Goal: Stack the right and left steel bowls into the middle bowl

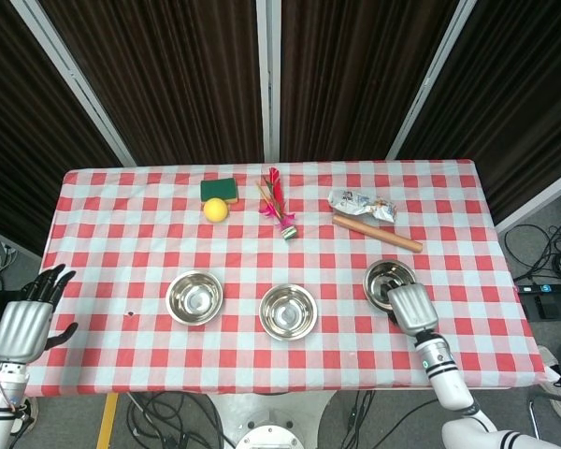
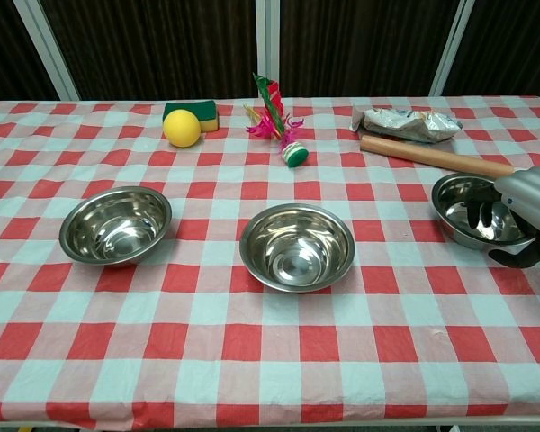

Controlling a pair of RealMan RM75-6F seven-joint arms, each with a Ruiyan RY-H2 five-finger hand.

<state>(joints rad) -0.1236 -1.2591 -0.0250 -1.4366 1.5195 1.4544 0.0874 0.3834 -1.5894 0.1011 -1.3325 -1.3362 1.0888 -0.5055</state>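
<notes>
Three steel bowls stand in a row near the table's front. The left bowl (image 1: pixel 194 296) (image 2: pixel 115 224) and the middle bowl (image 1: pixel 288 311) (image 2: pixel 297 246) are empty and untouched. My right hand (image 1: pixel 404 309) (image 2: pixel 525 205) grips the near rim of the right bowl (image 1: pixel 385 275) (image 2: pixel 463 209): its fingers (image 2: pixel 481 214) dip inside and the thumb lies against the outer wall. The bowl still rests on the cloth. My left hand (image 1: pixel 23 325) hangs beyond the table's left edge with its fingers spread, holding nothing; only the head view shows it.
Along the back of the red-checked table (image 1: pixel 112 355) lie a green-yellow sponge (image 1: pixel 222 189), a yellow ball (image 1: pixel 215 210), a feathered shuttlecock (image 1: pixel 279 208), a crumpled wrapper (image 1: pixel 360 203) and a wooden rolling pin (image 1: pixel 377 234) just behind the right bowl.
</notes>
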